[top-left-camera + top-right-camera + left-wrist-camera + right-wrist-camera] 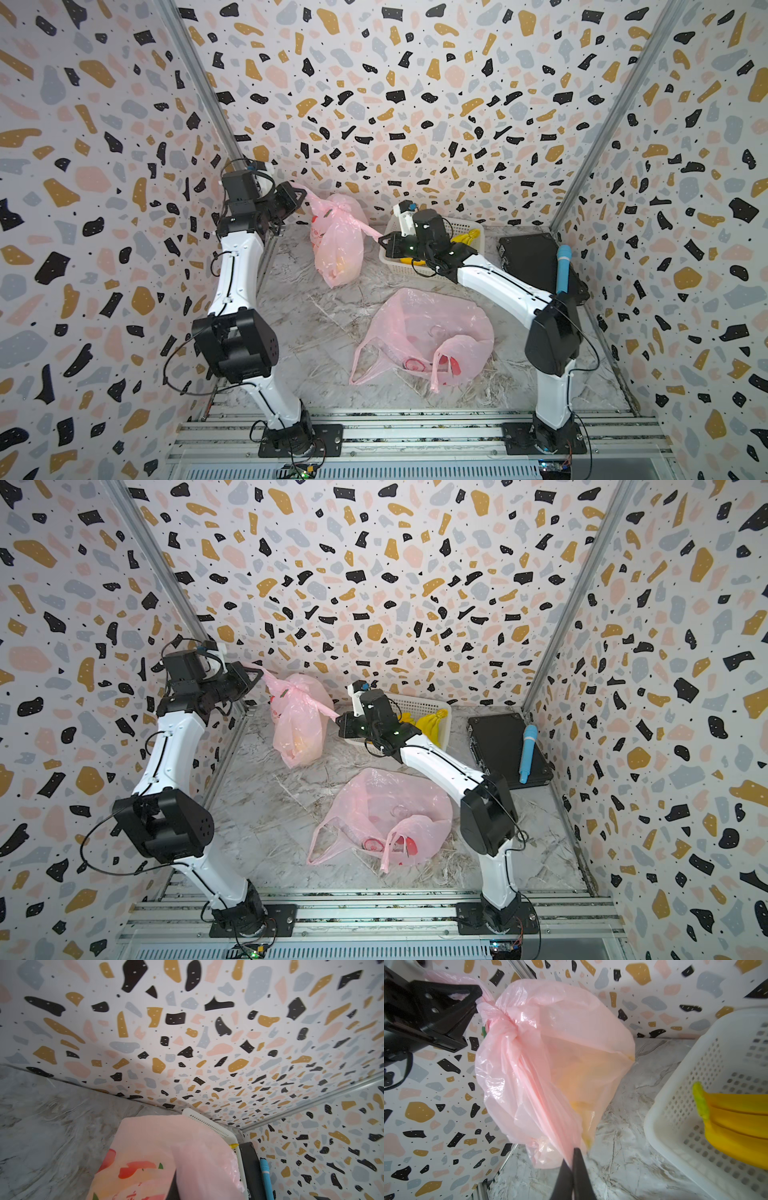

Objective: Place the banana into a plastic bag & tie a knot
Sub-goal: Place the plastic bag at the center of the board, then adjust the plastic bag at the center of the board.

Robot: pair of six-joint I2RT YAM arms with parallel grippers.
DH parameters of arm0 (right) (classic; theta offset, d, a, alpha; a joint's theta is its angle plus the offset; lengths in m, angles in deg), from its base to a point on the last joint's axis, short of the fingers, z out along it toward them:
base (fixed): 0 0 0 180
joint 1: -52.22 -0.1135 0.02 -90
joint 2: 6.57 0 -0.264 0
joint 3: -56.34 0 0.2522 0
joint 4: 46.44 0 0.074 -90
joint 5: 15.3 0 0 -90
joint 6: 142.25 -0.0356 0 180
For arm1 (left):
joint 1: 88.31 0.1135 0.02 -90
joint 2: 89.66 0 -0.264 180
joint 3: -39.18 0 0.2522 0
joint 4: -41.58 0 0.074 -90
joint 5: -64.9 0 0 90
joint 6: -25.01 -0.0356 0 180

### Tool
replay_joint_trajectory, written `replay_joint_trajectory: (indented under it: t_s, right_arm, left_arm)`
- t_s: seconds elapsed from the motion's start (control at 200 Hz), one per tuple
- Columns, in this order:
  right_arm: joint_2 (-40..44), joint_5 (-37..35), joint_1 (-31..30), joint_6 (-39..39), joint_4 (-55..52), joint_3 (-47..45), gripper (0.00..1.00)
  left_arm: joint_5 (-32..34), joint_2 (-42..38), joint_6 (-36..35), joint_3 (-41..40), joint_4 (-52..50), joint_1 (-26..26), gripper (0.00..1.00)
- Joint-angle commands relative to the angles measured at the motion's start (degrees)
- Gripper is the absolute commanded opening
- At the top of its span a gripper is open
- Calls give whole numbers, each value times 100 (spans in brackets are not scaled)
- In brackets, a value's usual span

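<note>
so both arms have the pink bag (338, 245) strung up between them near the back wall. the left gripper (300, 192) is clamped on 1 twisted handle strip up high by the left wall, and from the right wrist cam you can see its jaws (475, 999) pinched tight on the plastic. the right gripper (381, 240) sits lower, just in front of the white basket (461, 226), jaws closed flat on the other handle strip, which runs taut from the bag down to the fingertips (572, 1153).

the banana (577, 1076) is inside the bag. it shows as a yellow blur through the pink film, sitting in the lower half. where the 2 handles cross there's a bunched-up knot (510, 1030) near the top of the bag, close to the left gripper. can't tell whether the bag's bottom touches the marble table (307, 316) or hangs just over it.

other stuff: a spare pink bag (424, 332) lies flat and crumpled mid-table, more bananas (467, 237) are in the basket, and a black case (528, 253) in the right back corner has a blue stick-shaped thing (563, 270) lying on top.
</note>
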Motion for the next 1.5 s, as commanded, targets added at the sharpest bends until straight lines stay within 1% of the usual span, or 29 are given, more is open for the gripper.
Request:
replay_joint_trajectory:
  t_s: [0.0, 0.045, 0.08, 0.12, 0.15, 0.19, 0.22, 0.26, 0.29, 0.37, 0.471, 0.526, 0.616, 0.706, 0.751, 0.761, 0.821, 0.891, 1.011, 1.101, 1.176, 1.246, 1.321, 1.387, 1.452, 1.477, 1.497]
  right_arm:
    - [-553, 212, 1, 41, -54, 362, 0]
    - [-820, 376, -5, 103, -135, 528, 0]
    - [-1019, 453, -6, 157, -327, 707, 0]
    - [-1202, 525, -3, 242, -626, 950, 0]
    - [-1270, 573, -6, 313, -812, 1084, 12]
    - [-1280, 634, -1, 378, -973, 1181, 25]
    - [-1227, 660, -2, 435, -1050, 1196, 32]
    - [-1097, 655, -5, 516, -1162, 1202, 40]
    - [-977, 622, -4, 593, -1273, 1184, 44]
    - [-551, 573, -5, 799, -1546, 1059, 53]
    - [198, 481, -5, 991, -1691, 529, 64]
    - [656, 430, -6, 1080, -1717, 137, 69]
    - [1375, 418, -6, 1190, -1790, -535, 76]
    - [2075, 388, -5, 1352, -1925, -1216, 79]
    - [2428, 358, -1, 1475, -2029, -1554, 83]
    - [2511, 350, 2, 1505, -2051, -1636, 83]
    - [2977, 247, -5, 1648, -2238, -2067, 85]
    - [3477, 175, -5, 1742, -2422, -2563, 87]
    - [4248, 189, -29, 1713, -2539, -3436, 87]
    - [4747, 189, -119, 1653, -2484, -4086, 88]
    - [5088, 133, -213, 1547, -2452, -4561, 88]
    - [5376, 108, -313, 1363, -2287, -5042, 88]
    - [5663, 17, -466, 1213, -2123, -5458, 89]
    - [5851, -213, -617, 1172, -2131, -5663, 92]
    - [5955, -422, -798, 1165, -2168, -5771, 94]
    - [5986, -527, -859, 1184, -2193, -5802, 99]
    - [5997, -624, -928, 1206, -2226, -5808, 100]
  left_arm:
    - [559, 393, -46, -221, 971, 260, 0]
    - [515, 588, 20, -320, 1098, 304, 0]
    - [432, 725, 54, -345, 1136, 333, 11]
    - [340, 825, 67, -350, 1132, 352, 19]
    - [295, 836, 71, -372, 1112, 360, 26]
    - [304, 763, 51, -451, 1097, 370, 38]
    - [344, 642, 37, -549, 1088, 366, 49]
    - [395, 443, 4, -674, 1048, 375, 57]
    - [413, 277, -25, -759, 973, 379, 61]
    - [537, -274, -87, -1048, 762, 387, 75]
    - [806, -1134, -81, -1637, 720, 388, 100]
    - [930, -1589, -100, -1915, 474, 388, 99]
    - [981, -2299, 10, -2488, 421, 388, 99]
    - [731, -3036, 332, -3245, 634, 364, 99]
    - [605, -3394, 488, -3629, 645, 291, 99]
    - [586, -3472, 504, -3710, 776, 267, 99]
    - [608, -3908, 449, -4095, 720, 48, 99]
    - [780, -4336, 288, -4409, 255, -327, 99]
    - [1028, -4903, 241, -4983, -168, -1037, 99]
    - [1278, -5093, 265, -5351, -461, -1644, 99]
    - [1324, -5131, 287, -5697, -644, -2104, 99]
    - [1358, -5238, 372, -6186, -474, -2556, 99]
    - [1651, -5472, 428, -6727, -434, -2948, 99]
    - [1899, -5657, 608, -7226, -278, -3326, 99]
    - [2145, -5736, 719, -7485, -213, -3757, 99]
    - [2294, -5771, 744, -7556, -254, -3909, 99]
    - [2416, -5800, 785, -7625, -258, -4040, 99]
